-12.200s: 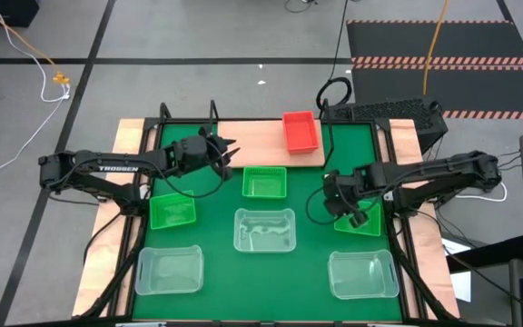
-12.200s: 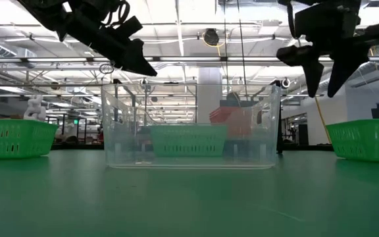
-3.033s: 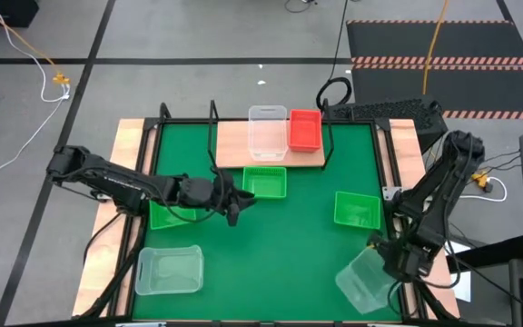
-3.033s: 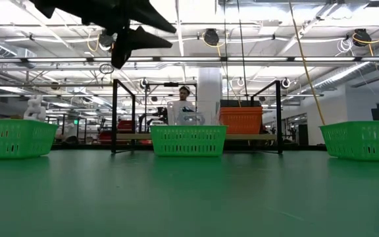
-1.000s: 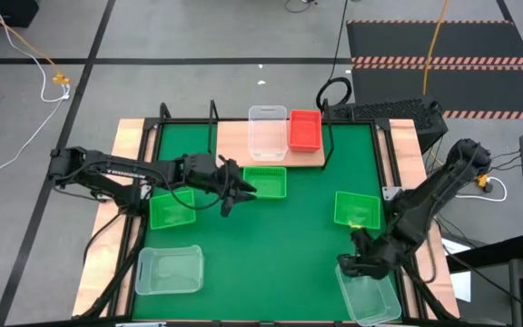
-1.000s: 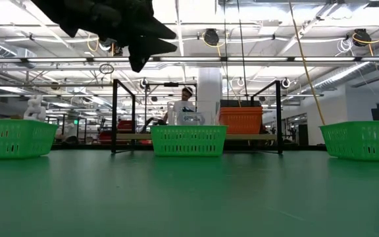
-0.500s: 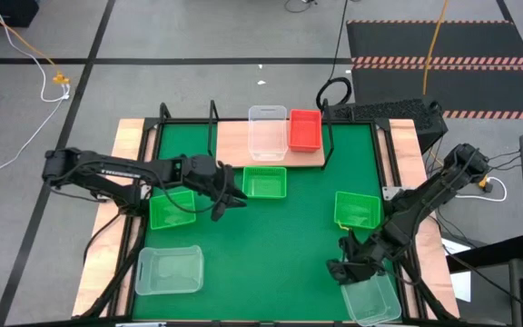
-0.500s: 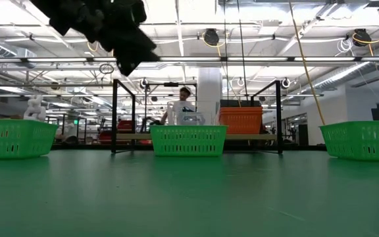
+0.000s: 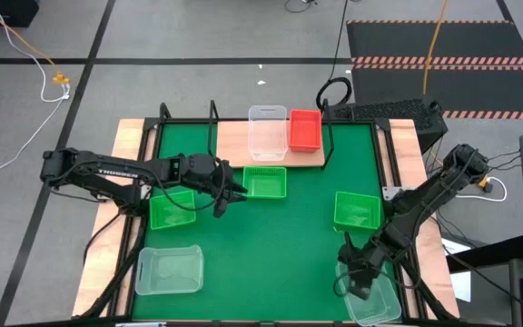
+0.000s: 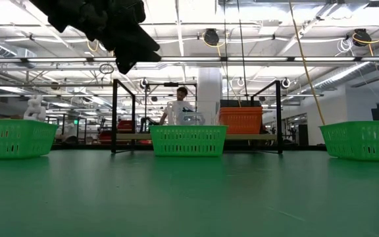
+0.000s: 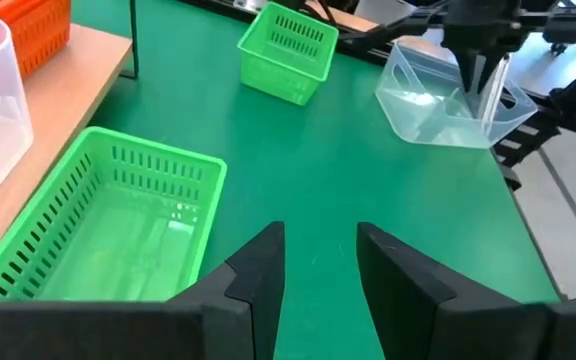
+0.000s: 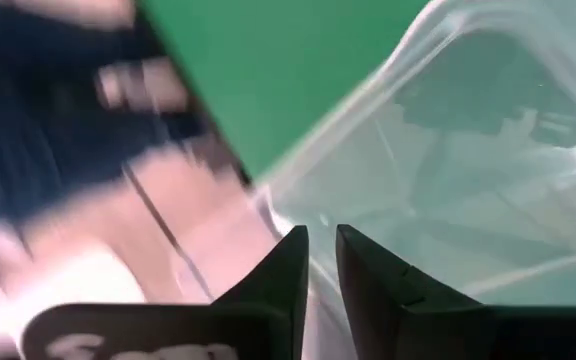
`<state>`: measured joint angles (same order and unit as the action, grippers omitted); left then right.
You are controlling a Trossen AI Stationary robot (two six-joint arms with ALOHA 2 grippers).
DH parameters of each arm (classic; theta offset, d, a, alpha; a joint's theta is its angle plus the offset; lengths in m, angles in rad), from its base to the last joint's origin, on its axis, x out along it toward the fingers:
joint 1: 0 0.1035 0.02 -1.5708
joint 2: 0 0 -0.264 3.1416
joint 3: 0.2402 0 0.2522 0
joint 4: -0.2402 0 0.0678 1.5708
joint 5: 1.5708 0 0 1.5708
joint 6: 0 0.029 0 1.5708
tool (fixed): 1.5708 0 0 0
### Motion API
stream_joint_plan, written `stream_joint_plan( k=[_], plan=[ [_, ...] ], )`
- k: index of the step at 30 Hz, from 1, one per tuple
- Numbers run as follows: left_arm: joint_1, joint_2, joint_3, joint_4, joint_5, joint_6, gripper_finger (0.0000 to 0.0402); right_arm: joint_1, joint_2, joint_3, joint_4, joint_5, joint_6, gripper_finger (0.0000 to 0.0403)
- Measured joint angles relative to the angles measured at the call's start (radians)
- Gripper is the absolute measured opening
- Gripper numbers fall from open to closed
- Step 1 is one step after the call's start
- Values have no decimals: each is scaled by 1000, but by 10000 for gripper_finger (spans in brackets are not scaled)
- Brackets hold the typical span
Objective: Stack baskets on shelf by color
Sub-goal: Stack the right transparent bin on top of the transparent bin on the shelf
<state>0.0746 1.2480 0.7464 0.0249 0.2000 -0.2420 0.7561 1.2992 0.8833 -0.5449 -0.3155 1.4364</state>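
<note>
On the wooden shelf (image 9: pixel 234 141) at the far edge stand a clear basket (image 9: pixel 268 132) and a red basket (image 9: pixel 304 130). Three green baskets rest on the mat: left (image 9: pixel 172 209), middle (image 9: pixel 264 182) and right (image 9: pixel 359 209). Another clear basket (image 9: pixel 169 270) sits near left. My left gripper (image 9: pixel 230 191) hovers open, just left of the middle green basket (image 11: pixel 108 230). My right gripper (image 9: pixel 357 282) is part open over a third clear basket (image 9: pixel 375 300) at the near right corner. My right gripper moves above the clear basket's upper rim (image 12: pixel 293 215) on the side facing the table's left, with nothing between its two fingers. The fingers (image 11: pixel 478 70) come from above, pointing down. The basket sits tilted at the mat's near right corner.
The shelf's black wire frame (image 10: pixel 115 115) stands at the far edge. The mat's middle (image 9: pixel 280 245) is bare green. Wooden table strips (image 9: pixel 130 136) flank the mat, and a person (image 10: pixel 179 105) shows in the room beyond.
My left gripper has moved toward the near edge, to just left of the middle green basket. My right gripper has moved a long way toward the near edge, from over the right green basket to the clear basket; the basket has stayed at the near right corner.
</note>
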Motion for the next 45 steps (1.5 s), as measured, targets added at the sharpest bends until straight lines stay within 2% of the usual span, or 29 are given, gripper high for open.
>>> stream_joint_plan(
  k=[5,8,11,16,19,24,32,37,45],
  plan=[
    [0,0,0,1,-13,-42,127,25,0,4,-93,-104,-258,36],
    [-4,0,0,1,-47,-106,127,24,0,46,-213,-77,-388,29],
    [-13,0,0,1,-81,-152,127,4,-3,138,-359,48,-549,23],
    [-25,0,0,3,-124,-192,127,-32,-4,308,-546,362,-873,25],
    [-26,0,0,14,-132,-213,127,-55,-5,324,-566,411,-1017,37],
    [-26,0,0,40,-153,-253,127,-79,-3,231,-554,260,-1089,82],
    [-49,0,0,38,-176,-304,127,-81,-3,117,-474,235,-1086,153],
    [-64,0,0,38,-178,-315,127,-81,-3,96,-387,235,-1086,158],
    [-65,0,0,38,-198,-337,127,-81,-3,61,-335,240,-1058,141]
  ],
)
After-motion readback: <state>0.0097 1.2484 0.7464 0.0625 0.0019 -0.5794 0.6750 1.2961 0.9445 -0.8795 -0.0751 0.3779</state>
